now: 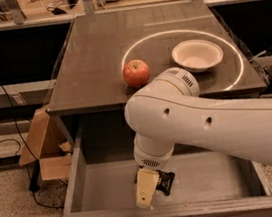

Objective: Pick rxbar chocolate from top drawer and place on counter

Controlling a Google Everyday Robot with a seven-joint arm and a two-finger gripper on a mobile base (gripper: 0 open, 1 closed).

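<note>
Top drawer (pixel 103 192) stands pulled out across the lower part of the frame, grey interior exposed. The rxbar chocolate (pixel 166 183) lies on the drawer floor, near the front panel and around mid-width, partly covered. The gripper (pixel 147 190) is down inside the drawer at lower centre, immediately left of the bar and overlapping its edge; contact cannot be confirmed, but it is open, and no hold is evident. The white arm (pixel 219 124) enters from the lower right. On the counter (pixel 97 50) above: a red apple (pixel 136 73) and a white bowl (pixel 197 55). A cardboard box (pixel 45 143) sits at left.
</note>
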